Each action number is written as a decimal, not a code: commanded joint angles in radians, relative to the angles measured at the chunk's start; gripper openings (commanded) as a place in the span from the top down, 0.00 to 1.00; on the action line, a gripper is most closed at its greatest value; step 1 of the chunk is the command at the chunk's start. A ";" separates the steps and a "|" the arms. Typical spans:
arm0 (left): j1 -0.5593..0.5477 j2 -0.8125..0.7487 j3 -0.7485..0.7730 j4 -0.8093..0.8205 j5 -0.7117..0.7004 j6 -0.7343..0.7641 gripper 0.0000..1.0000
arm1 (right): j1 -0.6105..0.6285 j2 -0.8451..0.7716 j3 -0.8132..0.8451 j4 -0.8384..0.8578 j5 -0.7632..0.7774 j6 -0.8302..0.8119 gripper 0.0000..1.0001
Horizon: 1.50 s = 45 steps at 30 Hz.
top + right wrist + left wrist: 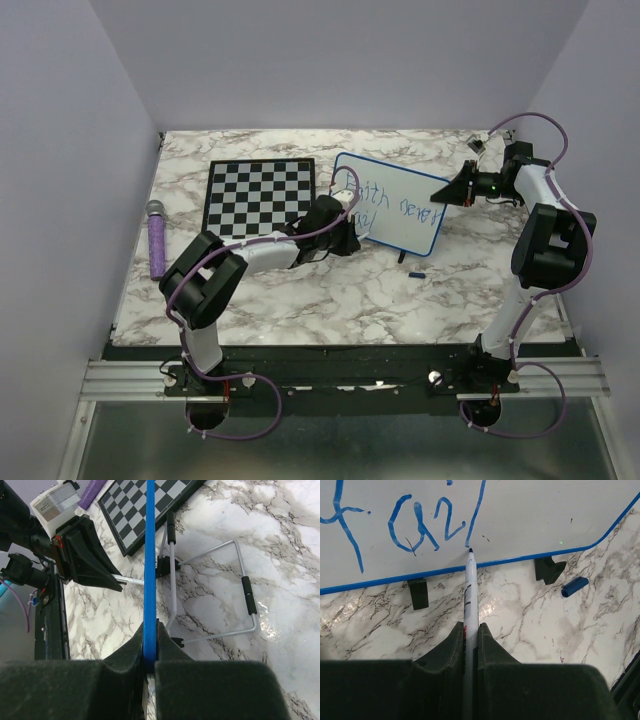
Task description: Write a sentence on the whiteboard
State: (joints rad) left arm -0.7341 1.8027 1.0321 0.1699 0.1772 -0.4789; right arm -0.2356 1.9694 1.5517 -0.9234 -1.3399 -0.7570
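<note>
The whiteboard, white with a blue frame, stands tilted on the marble table right of centre. Blue handwriting runs across its top line. In the left wrist view the lower line shows the letters "f a i l". My left gripper is shut on a white marker. The marker's tip rests at the foot of the "l", just above the board's lower frame edge. My right gripper is shut on the board's blue right edge. From above it sits at the board's right side.
A black-and-white chessboard lies left of the whiteboard. A purple object lies near the table's left edge. The blue marker cap lies on the marble in front of the board. A wire stand props the board from behind.
</note>
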 commanded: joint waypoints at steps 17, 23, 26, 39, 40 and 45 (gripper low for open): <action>-0.010 -0.066 0.013 0.032 0.074 0.005 1.00 | 0.004 0.016 0.031 -0.012 -0.002 -0.034 0.99; -0.008 -0.063 0.069 0.020 0.073 0.008 1.00 | 0.004 0.017 0.033 -0.012 -0.001 -0.034 0.99; -0.010 -0.037 0.100 0.014 0.084 0.010 1.00 | 0.004 0.016 0.033 -0.012 -0.001 -0.035 0.99; -0.010 0.032 0.160 -0.030 0.088 0.025 1.00 | 0.004 0.020 0.033 -0.014 -0.001 -0.036 0.99; -0.008 0.033 0.160 -0.035 0.087 0.025 1.00 | 0.004 0.022 0.033 -0.014 -0.001 -0.036 0.99; -0.010 0.041 0.167 -0.047 0.077 0.031 1.00 | 0.004 0.020 0.033 -0.014 -0.002 -0.038 0.99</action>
State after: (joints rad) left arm -0.7376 1.8256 1.1694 0.1413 0.2470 -0.4671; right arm -0.2356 1.9697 1.5532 -0.9279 -1.3399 -0.7605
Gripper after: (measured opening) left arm 0.173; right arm 0.113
